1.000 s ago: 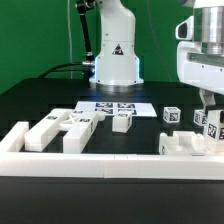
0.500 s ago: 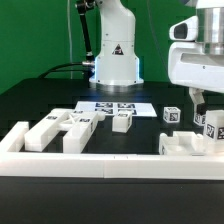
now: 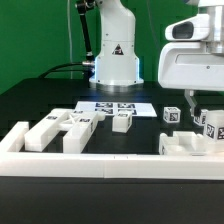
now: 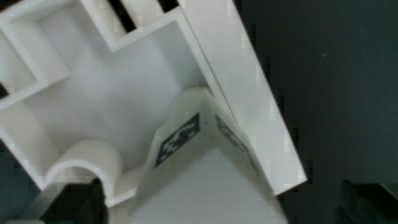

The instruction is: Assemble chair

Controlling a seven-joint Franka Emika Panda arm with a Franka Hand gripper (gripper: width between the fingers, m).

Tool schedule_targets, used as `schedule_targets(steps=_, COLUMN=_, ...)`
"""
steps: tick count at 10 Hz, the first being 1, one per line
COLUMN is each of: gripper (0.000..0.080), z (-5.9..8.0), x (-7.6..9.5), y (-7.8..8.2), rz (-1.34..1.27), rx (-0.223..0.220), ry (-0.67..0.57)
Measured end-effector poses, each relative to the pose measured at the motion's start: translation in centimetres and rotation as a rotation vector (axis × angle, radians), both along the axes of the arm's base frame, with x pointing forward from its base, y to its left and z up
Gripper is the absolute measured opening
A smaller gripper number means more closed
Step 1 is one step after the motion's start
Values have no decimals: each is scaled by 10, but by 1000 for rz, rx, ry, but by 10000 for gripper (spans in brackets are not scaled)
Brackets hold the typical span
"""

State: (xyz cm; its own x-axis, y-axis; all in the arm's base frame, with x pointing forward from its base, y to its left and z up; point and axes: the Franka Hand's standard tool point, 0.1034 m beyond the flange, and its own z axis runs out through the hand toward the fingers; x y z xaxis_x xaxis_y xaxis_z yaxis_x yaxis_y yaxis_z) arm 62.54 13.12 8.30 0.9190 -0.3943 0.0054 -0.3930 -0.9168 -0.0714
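The chair is in loose white tagged parts. Several blocky parts (image 3: 60, 128) lie at the exterior view's left, one small part (image 3: 121, 121) sits mid-table, and a small tagged cube (image 3: 172, 115) and a larger piece (image 3: 188, 143) sit at the right. My gripper (image 3: 203, 104) hangs just above the right-hand tagged parts (image 3: 211, 124), with its fingers apart and a white tagged part between them. The wrist view shows a white slotted part (image 4: 107, 70) and a tagged rounded piece (image 4: 178, 140) very close below. My fingers show at the lower corners there.
The marker board (image 3: 112, 107) lies flat in front of the arm's base (image 3: 117, 65). A long low white border rail (image 3: 110, 167) runs along the near side, with a raised end (image 3: 14, 137) at the left.
My gripper has stayed at about the same height and place. The parts on the table have not moved.
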Motion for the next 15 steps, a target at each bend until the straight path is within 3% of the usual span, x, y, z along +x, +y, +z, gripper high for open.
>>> schedule_targets(steps=5, gripper=649, z=-1, x=0, y=-2, rz=406, rx=-13, ry=-27)
schedule_targets(steps=7, gripper=402, z=-1, x=0, y=-2, rz=404, rx=-13, ry=-27)
schedule_targets(steps=8, gripper=402, z=-1, x=0, y=-2, rz=404, rx=-13, ry=-27)
schedule_targets(steps=9, gripper=288, z=-1, x=0, y=-2, rz=389, rx=-11, ry=-26)
schedule_targets(steps=11, gripper=288, z=-1, x=0, y=-2, rz=361, rx=-10, ry=-24)
schedule_targets(steps=15, gripper=288, z=-2, x=1, y=-7, rz=-22, rx=16, ry=-2)
